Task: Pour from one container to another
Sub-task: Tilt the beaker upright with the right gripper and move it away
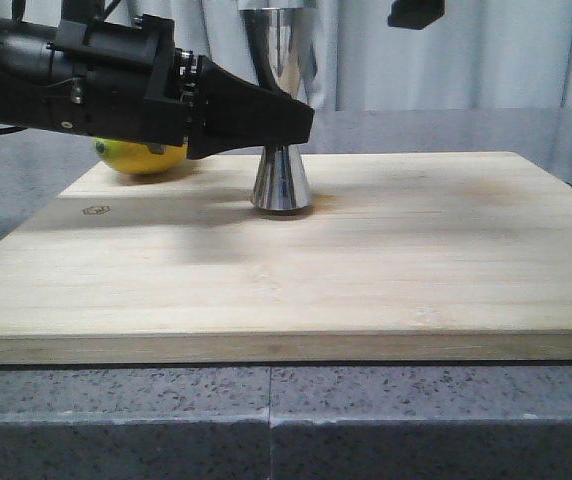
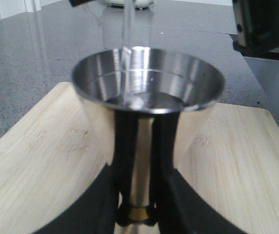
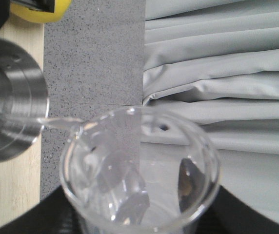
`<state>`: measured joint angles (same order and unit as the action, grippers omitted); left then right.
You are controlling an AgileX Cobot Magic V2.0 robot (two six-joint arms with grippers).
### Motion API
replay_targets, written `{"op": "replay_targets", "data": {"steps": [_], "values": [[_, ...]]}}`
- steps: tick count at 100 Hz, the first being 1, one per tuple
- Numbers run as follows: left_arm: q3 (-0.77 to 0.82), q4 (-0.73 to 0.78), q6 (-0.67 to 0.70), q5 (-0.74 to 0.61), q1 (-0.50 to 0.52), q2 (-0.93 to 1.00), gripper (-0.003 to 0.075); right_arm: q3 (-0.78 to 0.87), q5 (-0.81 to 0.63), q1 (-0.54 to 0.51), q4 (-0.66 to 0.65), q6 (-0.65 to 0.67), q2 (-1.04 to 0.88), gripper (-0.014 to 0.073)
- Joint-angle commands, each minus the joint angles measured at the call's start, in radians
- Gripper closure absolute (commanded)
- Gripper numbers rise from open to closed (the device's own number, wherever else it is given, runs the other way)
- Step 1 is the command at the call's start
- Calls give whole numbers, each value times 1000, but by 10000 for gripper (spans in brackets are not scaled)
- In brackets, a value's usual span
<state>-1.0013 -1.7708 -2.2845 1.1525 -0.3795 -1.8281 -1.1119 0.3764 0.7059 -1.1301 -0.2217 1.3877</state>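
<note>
The steel jigger (image 1: 282, 185) stands upright on the wooden board (image 1: 366, 270). My left gripper (image 1: 291, 125) is shut on its narrow waist, with the black fingers (image 2: 125, 195) on either side of the gold band (image 2: 138, 213). Its upper cup (image 2: 147, 78) holds some clear liquid, and a thin stream (image 2: 128, 29) falls into it. The clear glass beaker (image 3: 139, 165) is tipped over, its lip (image 3: 76, 129) above the jigger's rim (image 3: 12, 97). My right gripper (image 3: 139, 222) is shut on the beaker. In the front view only a bit of the right gripper (image 1: 416, 12) shows and the beaker is out of frame.
A yellow lemon (image 1: 141, 157) lies on the board's far left corner, behind the left arm. The board rests on a grey speckled counter (image 1: 266, 420). Grey curtains (image 3: 217, 73) hang behind it.
</note>
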Motion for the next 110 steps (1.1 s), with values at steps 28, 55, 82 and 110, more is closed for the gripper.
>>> {"op": "replay_targets", "data": {"steps": [28, 55, 82, 110], "values": [[-29, -79, 6, 117, -9, 41, 640, -35, -14, -1, -73, -7, -30, 347], [-29, -79, 6, 117, -9, 41, 640, -35, -18, -1, -74, -7, -30, 347], [-29, -79, 6, 117, -9, 41, 651, -35, -25, -1, -74, -7, -30, 347], [-29, -79, 6, 117, -9, 41, 652, -35, -17, -1, 35, 12, -30, 347]]}}
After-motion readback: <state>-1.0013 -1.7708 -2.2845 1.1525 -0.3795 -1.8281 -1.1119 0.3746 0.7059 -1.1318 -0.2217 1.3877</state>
